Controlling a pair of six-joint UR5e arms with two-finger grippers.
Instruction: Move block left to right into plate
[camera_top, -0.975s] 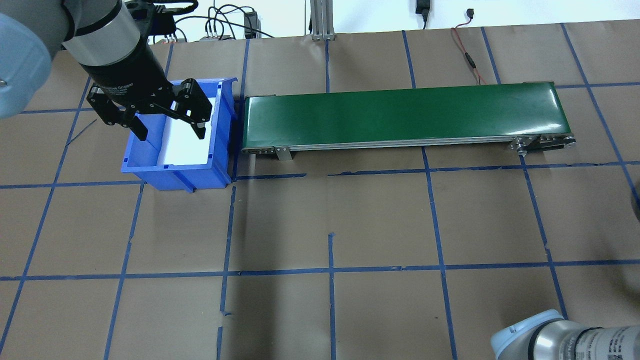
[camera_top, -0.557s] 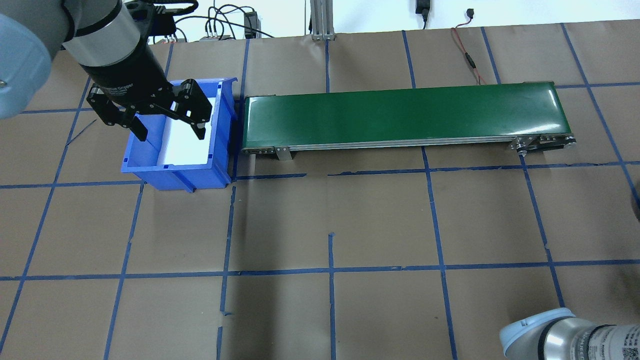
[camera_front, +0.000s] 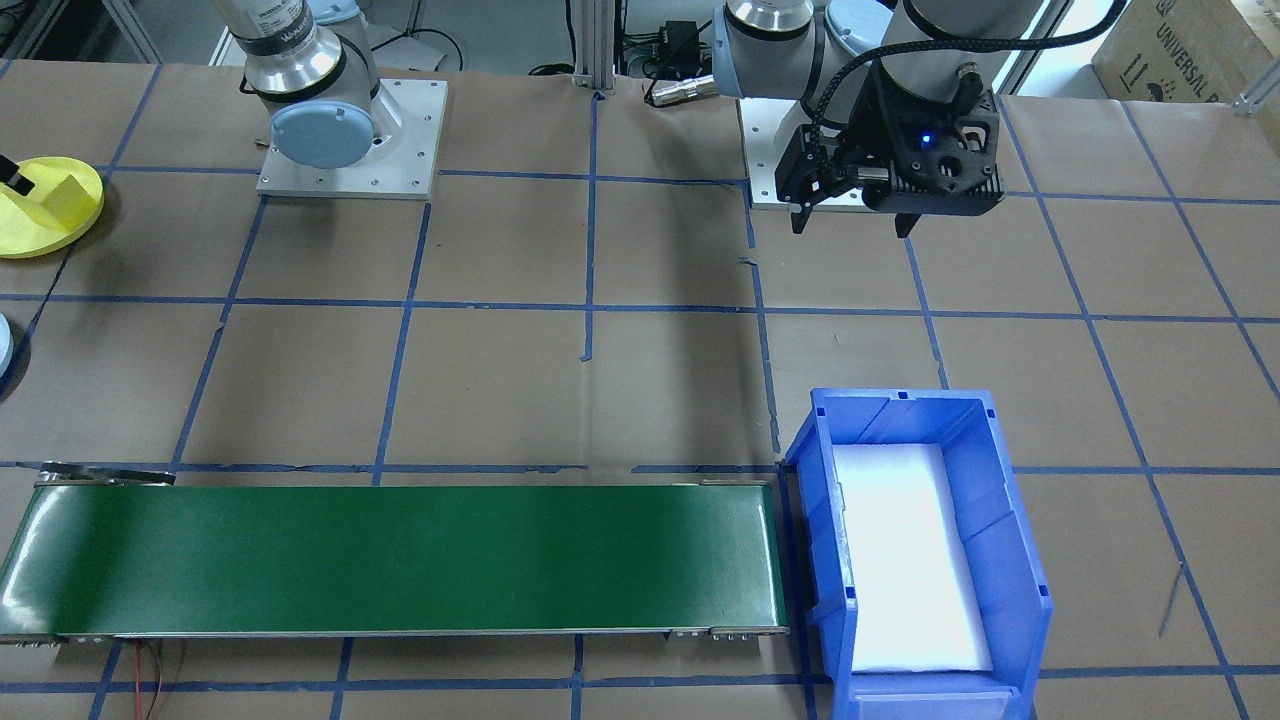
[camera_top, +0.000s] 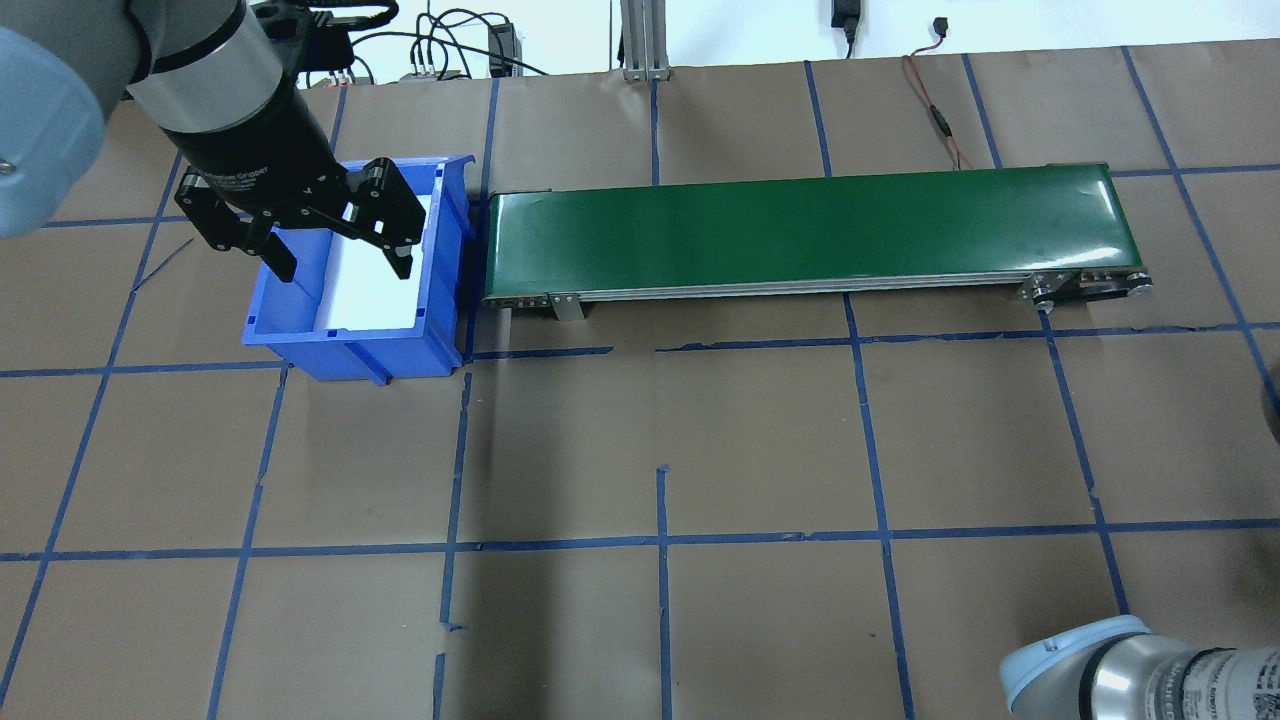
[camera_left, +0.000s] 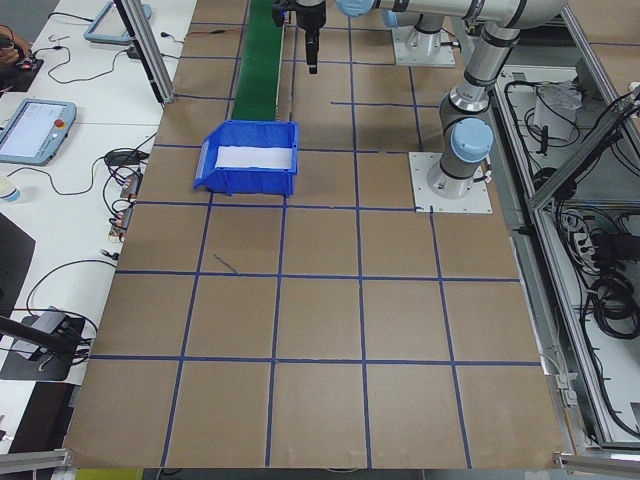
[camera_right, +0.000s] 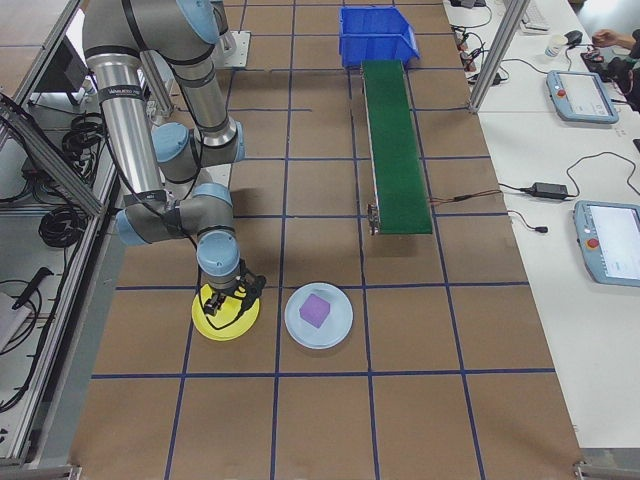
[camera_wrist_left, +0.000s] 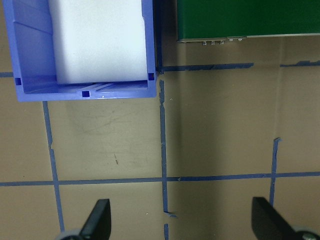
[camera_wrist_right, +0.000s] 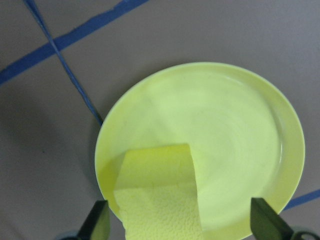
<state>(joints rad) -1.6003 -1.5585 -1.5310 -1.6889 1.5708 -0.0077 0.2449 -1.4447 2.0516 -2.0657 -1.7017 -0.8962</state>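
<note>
Nothing on the table has shifted over the last second; only the right arm's elbow at the bottom of the overhead view has slid a little toward the corner, while your left gripper (camera_top: 335, 262) hangs where it was above bare table beside the blue bin (camera_top: 350, 345), jaws spread wide and holding nothing. The bin shows only its white foam liner (camera_front: 905, 560), and the green conveyor (camera_top: 810, 232) is bare. Look to the far end: the yellow block (camera_wrist_right: 160, 192) already sits on the yellow plate (camera_wrist_right: 260, 135), toward one edge. Your right gripper (camera_wrist_right: 180, 227) is directly over it, fingers (camera_wrist_right: 97, 220) wide apart on either side of the block and not touching it, so it grips nothing. A purple block (camera_right: 314, 310) rests on a pale blue plate (camera_right: 340, 325) just beside the yellow one. By my reading the delivery step is finishing. You should next lift the right arm straight up so the fingers clear the block without nudging it, then retreat both arms.
</note>
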